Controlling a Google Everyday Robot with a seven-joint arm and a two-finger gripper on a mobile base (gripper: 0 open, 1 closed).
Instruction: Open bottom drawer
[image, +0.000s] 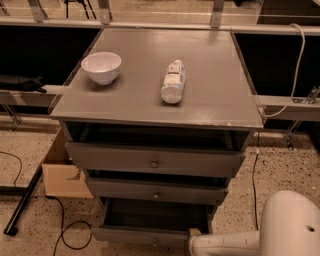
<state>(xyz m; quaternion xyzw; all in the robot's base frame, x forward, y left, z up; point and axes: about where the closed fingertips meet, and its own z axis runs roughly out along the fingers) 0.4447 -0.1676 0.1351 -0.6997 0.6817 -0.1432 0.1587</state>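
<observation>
1. The bottom drawer is the lowest of three under the front edge of the surface. It stands out further than the middle drawer and the top drawer, and its dark inside shows.
2. The gripper is low by the right end of that drawer's front, at the tip of the white arm. Whether it is clenched or released I cannot tell.
3. The step in hand looks like the end of the pull. Draw straight out, square to the front and level, so the drawer does not rack.
4. A pull from off-centre may skew it, so go slowly and stop before it leaves the cabinet.
5. Avoid jerks: the bottle lies on its side near the bowl and could roll.
</observation>
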